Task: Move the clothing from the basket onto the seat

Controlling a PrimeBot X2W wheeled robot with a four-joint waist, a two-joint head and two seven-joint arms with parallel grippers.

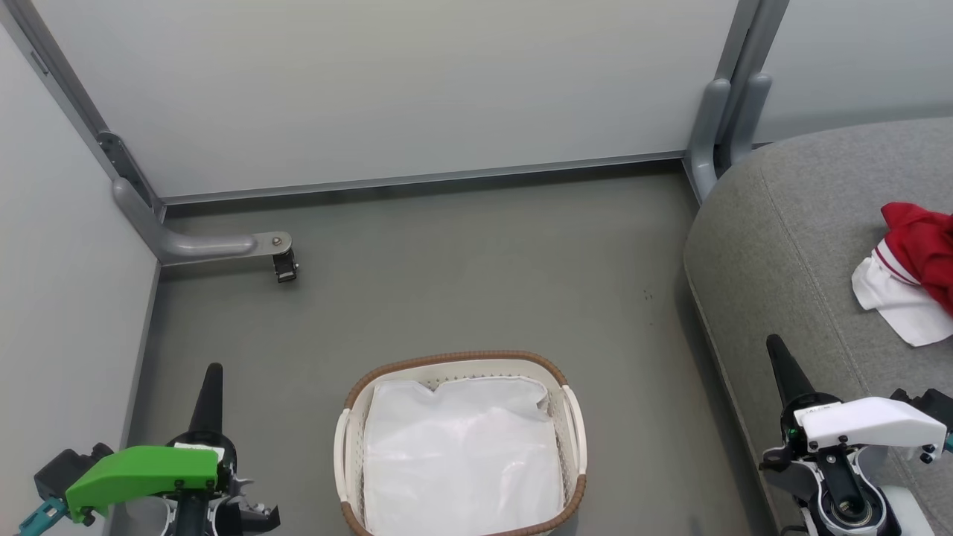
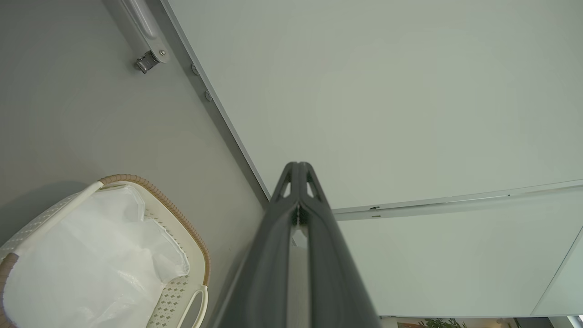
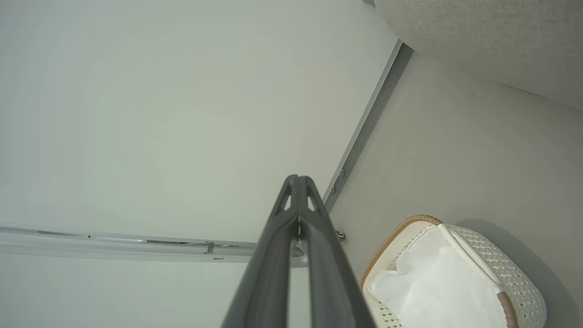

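Over on the left, the left fingers are pressed together into one dark spike, pinching nothing; they point up the head view over the bare floor, close to the side wall, and that reads as a rest pose rather than a reach; the left wrist view agrees, tips meeting and only wall panel beyond them. Moving to the middle, the basket sits on the floor between the two arms, square in front of the robot, probably so either arm could dip into it; inside it I see only the white liner, crumpled and slack against the walls, with no red in it. Further right, the seat bulges in from the edge, its rounded grey front near the basket but not touching it, so the carry across is a short one. The right fingers rise in front of the seat's near side, also closed on each other and empty; the right wrist view shows the same tight pair pointing at the wall, with the basket off to one side. And there at the far right is the clothing, lying in a loose heap on top of the seat, red body bunched and a white sleeve spilling toward the robot; the frame edge cuts it, so how far it spreads I cannot tell. My call is that the move looks done: garment on the cushion, well apart from the basket, both arms drawn back with nothing left to carry.
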